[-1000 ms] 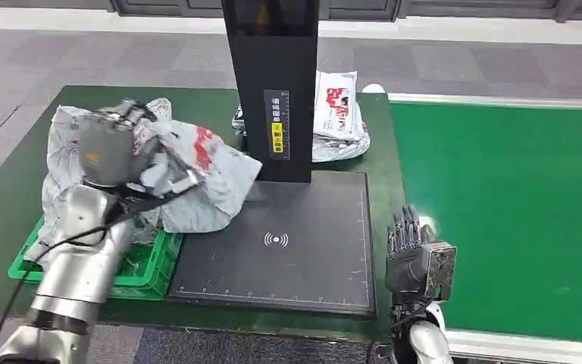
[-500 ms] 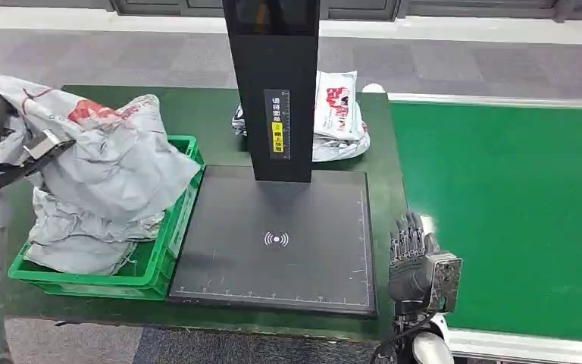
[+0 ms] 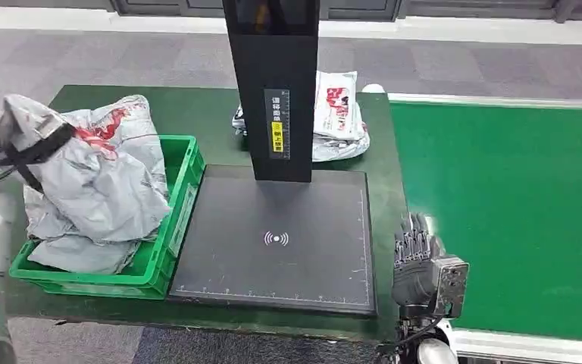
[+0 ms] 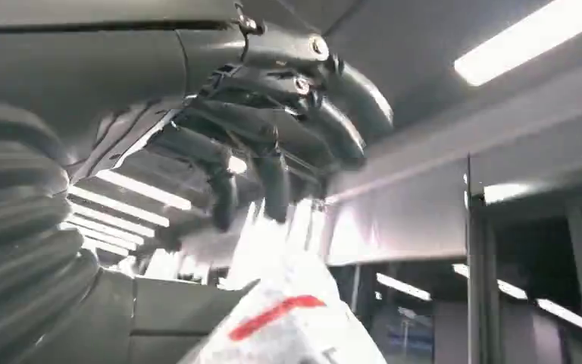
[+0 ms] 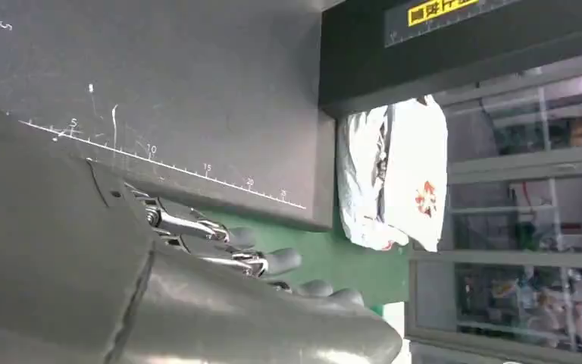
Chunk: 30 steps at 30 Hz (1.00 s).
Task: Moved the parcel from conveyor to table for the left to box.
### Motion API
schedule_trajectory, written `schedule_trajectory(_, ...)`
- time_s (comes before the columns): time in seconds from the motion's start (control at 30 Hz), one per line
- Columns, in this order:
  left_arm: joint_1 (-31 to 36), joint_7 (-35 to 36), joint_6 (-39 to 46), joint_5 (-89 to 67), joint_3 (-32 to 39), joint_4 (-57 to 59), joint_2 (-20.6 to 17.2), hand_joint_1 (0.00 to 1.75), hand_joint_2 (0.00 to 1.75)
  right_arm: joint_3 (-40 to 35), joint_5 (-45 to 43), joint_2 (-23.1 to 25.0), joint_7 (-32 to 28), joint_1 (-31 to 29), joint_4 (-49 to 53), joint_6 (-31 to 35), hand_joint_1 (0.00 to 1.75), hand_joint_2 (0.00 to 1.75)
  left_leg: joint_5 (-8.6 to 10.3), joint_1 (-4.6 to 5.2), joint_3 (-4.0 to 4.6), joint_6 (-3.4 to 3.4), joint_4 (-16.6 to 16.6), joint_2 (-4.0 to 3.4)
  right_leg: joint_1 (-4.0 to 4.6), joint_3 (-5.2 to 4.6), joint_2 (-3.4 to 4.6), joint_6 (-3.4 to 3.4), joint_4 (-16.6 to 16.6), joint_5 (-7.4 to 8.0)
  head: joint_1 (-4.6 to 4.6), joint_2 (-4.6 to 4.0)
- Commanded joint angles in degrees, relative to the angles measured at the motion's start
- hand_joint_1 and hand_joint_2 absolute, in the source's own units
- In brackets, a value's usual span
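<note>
Parcel [image 3: 95, 178] first: the grey mailer with red print sits heaped over the far-left rim of the green crate [image 3: 186, 193], draped on top of another grey bag [image 3: 76, 254] lying in the crate, so it is over the box but not clearly down inside it. You can see a dark strap or cable from the left arm running across the parcel's upper left corner. In the left wrist view the left robot hand [image 4: 273, 129] has its dark fingers [image 4: 269, 178] curled, with a white, red-marked bag edge just beside them; you cannot tell from these pictures whether that hand is pinching the plastic or merely near it.

Risks from here, as a judgement:
- If the film is caught on the fingers or that strap, any lift of the left arm could drag the parcel out over the crate's left edge and off the worktop [image 3: 212, 114]
- The parcel looks slack and piled high, so it could slide off the lower bag and spill toward the scanner plate [image 3: 280, 243] just right of the crate
- The crate stands close to the near edge of the worktop, so a sideways tug might shift it

The right robot hand [image 3: 424, 265] hangs at the near right corner of the scanner plate, beside the green conveyor [image 3: 515, 212], fingers straight and loosely together, holding nothing. Another parcel [image 3: 337, 114] waits at the far side, behind the black scanner column [image 3: 273, 83]. You should confirm the left release before anything else moves
</note>
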<state>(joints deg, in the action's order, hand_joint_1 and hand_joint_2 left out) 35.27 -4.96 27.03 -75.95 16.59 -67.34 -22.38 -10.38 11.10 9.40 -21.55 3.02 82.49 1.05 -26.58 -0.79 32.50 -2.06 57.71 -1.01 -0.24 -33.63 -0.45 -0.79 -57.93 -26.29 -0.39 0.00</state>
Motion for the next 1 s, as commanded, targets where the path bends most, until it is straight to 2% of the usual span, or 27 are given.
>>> schedule_trajectory(0.03,2.3,-8.9,-18.2,9.8,-10.6,15.8,2.0,0.0,0.0,5.8,0.9,0.2,0.4,1.1,2.1,-1.4,0.0,0.0,0.1,0.08,-0.05,0.08,-0.1,0.28,-0.08,0.11,-0.22,0.04,0.1,0.03,0.02,0.0)
schedule_trajectory(0.13,0.7,-11.7,-20.7,11.4,-15.9,23.7,1.8,0.0,0.0,6.7,1.3,0.1,0.6,1.4,2.6,-2.6,0.0,0.0,0.19,0.14,-0.19,0.12,-0.3,0.44,-0.12,0.26,-0.31,0.06,0.3,0.08,0.0,0.0)
schedule_trajectory(0.33,-0.1,-11.0,-17.4,10.9,-19.6,26.9,6.0,0.0,0.0,5.7,4.3,-0.4,2.6,1.7,3.1,-2.7,0.0,0.0,0.14,0.14,-0.16,0.13,-0.2,0.38,-0.14,0.22,-0.28,0.08,0.2,0.05,0.02,0.0)
schedule_trajectory(0.4,-0.3,-11.4,-18.8,13.6,-19.4,25.0,6.0,0.0,0.0,5.3,4.5,-0.8,2.7,1.4,2.8,-2.9,0.0,0.0,0.13,0.11,-0.06,0.13,-0.2,0.42,-0.1,0.17,-0.31,0.08,0.2,0.06,0.02,0.0)
schedule_trajectory(0.5,-0.8,-17.7,-28.0,22.1,-18.6,23.6,5.1,0.0,0.0,4.7,4.5,-1.3,2.7,-0.2,0.2,-3.1,0.0,0.0,0.06,0.09,-0.02,0.1,-0.1,0.21,-0.08,0.09,-0.09,0.06,0.1,0.07,0.02,0.0)
schedule_trajectory(0.7,-1.0,-18.2,-29.0,23.2,-18.8,23.4,4.6,0.0,0.0,4.5,4.5,-1.4,2.7,-0.6,-0.6,-3.0,0.0,0.0,0.11,0.07,-0.04,0.12,-0.1,0.22,-0.07,0.12,-0.11,0.05,0.2,0.11,0.02,0.0)
schedule_trajectory(0.77,-0.4,-19.7,-30.2,28.3,-18.4,22.4,4.5,0.0,0.0,3.8,4.3,-2.1,2.8,-1.0,-1.0,-2.8,0.0,0.0,0.11,0.06,-0.05,0.12,-0.2,0.22,-0.06,0.14,-0.08,0.06,0.2,0.12,0.02,0.0)
schedule_trajectory(0.9,0.2,-19.2,-30.4,43.9,-11.3,17.1,6.1,0.0,0.0,4.1,3.0,-2.2,2.6,0.7,0.2,-1.9,0.0,0.0,0.07,0.0,0.09,0.11,0.0,0.29,0.01,0.05,-0.17,0.06,0.1,0.07,0.02,0.0)
schedule_trajectory(1.0,-0.8,-18.4,-30.9,45.1,-11.7,15.2,5.3,0.0,0.0,3.9,2.9,-2.2,2.6,0.9,0.4,-1.9,0.0,0.0,0.03,0.01,0.05,0.08,0.0,0.16,-0.01,0.04,-0.06,0.04,0.1,0.05,0.02,0.0)
